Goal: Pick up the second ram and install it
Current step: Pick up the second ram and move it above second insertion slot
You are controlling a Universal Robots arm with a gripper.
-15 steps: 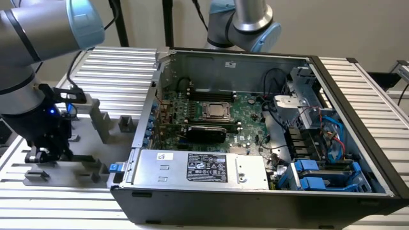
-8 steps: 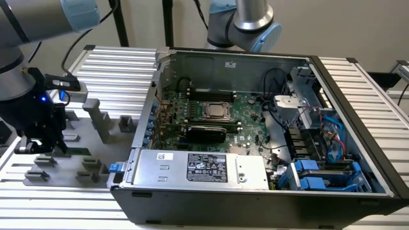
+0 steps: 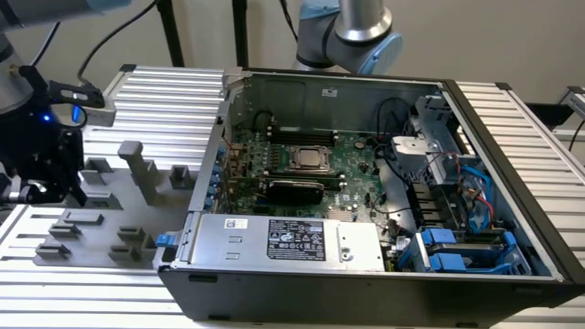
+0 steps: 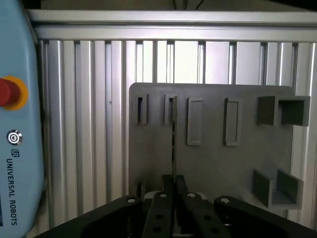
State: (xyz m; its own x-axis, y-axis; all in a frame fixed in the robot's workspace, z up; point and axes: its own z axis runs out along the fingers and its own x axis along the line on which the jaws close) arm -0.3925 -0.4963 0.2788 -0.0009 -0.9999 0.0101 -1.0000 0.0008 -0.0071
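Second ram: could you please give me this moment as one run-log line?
gripper: shut on second ram, edge-on | place: over grey holder plate | computer case: open, ram not installed

Holder plate (image 3: 96, 240) on slatted table (image 3: 174, 89), at exterior view's left of computer case (image 3: 366, 301); the second ram (image 4: 173, 144) edge-on in gripper (image 4: 173, 178), over plate.

I count one thin memory stick (image 4: 173, 148) between my two fingers (image 4: 167, 191), one grey holder plate (image 4: 213, 163) with four slots (image 4: 194, 121) in a row, one open computer case (image 3: 366, 295), one green board (image 3: 352, 161), two blue drive trays (image 3: 448, 260).
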